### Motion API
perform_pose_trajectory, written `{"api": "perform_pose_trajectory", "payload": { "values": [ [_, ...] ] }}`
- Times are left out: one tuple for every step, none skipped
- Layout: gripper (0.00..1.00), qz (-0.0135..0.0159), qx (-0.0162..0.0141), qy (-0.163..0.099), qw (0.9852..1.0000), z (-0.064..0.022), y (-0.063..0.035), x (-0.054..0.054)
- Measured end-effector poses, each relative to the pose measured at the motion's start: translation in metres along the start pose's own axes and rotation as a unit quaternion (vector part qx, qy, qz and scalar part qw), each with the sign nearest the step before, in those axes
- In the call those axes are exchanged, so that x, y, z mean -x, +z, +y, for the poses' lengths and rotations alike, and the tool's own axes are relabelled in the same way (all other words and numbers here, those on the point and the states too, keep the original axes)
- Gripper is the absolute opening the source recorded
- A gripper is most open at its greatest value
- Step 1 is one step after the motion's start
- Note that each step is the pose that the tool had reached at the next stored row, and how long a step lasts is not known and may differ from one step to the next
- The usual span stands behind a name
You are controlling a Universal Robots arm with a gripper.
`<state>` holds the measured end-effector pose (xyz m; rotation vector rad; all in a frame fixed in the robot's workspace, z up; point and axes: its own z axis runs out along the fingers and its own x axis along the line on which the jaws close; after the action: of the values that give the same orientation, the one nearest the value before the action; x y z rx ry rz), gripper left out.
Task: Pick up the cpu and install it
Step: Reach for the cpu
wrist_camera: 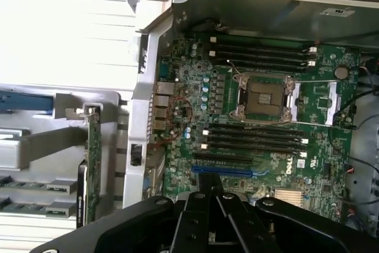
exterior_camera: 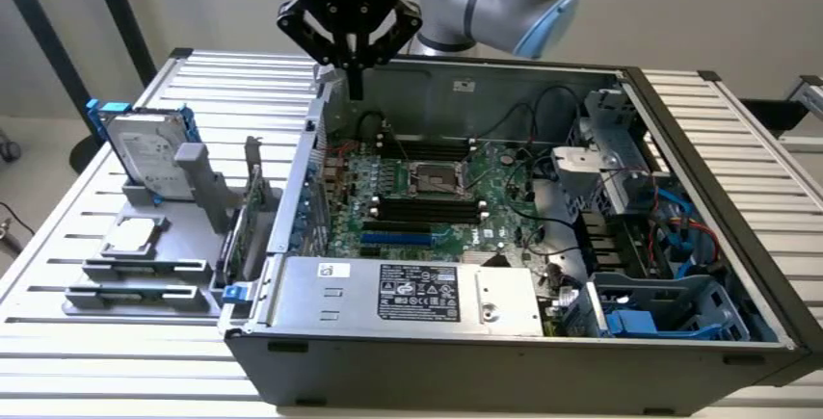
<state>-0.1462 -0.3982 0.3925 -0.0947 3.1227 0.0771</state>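
Black hand (exterior_camera: 354,87), fingers pressed together, hangs above the case (exterior_camera: 489,366), well apart from the cpu (exterior_camera: 130,236).

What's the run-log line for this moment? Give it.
fingers: shut, empty, above case rim | cpu: on holder beside case | socket: empty

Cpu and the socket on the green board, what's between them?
In the exterior view, an upright card and the case's side wall stand between the cpu and the socket.
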Motion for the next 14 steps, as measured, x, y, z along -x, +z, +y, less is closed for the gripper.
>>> {"api": "perform_pose_trajectory", "payload": {
  "values": [
    [0.11, 0.0000, 0.0000, 0.000, 1.0000, 0.0005, 0.0000, -0.004],
    [0.11, 0.0000, 0.0000, 0.000, 1.0000, 0.0011, 0.0001, -0.009],
    [0.11, 0.0000, 0.0000, 0.000, 1.0000, 0.0017, 0.0003, -0.014],
    [0.11, 0.0001, 0.0000, 0.000, 1.0000, 0.0023, 0.0005, -0.018],
    [0.11, 0.0001, -0.0001, 0.000, 1.0000, 0.0031, 0.0008, -0.023],
    [0.11, 0.0001, -0.0004, 0.000, 1.0000, 0.0039, 0.0015, -0.027],
    [0.11, 0.0002, -0.0009, 0.000, 1.0000, 0.0047, 0.0022, -0.032],
    [0.11, 0.0002, -0.0014, 0.000, 1.0000, 0.0055, 0.0030, -0.036],
    [0.11, 0.0003, -0.0019, 0.000, 1.0000, 0.0063, 0.0036, -0.041],
    [0.11, 0.0003, -0.0023, 0.000, 1.0000, 0.0070, 0.0044, -0.045],
    [0.11, 0.0004, -0.0027, 0.000, 1.0000, 0.0076, 0.0050, -0.050],
    [0.11, 0.0004, -0.0031, 0.000, 1.0000, 0.0081, 0.0058, -0.054],
    [0.11, 0.0004, -0.0034, 0.000, 1.0000, 0.0085, 0.0065, -0.059],
    [0.11, 0.0005, -0.0037, 0.000, 1.0000, 0.0089, 0.0073, -0.063]
  ]
}}
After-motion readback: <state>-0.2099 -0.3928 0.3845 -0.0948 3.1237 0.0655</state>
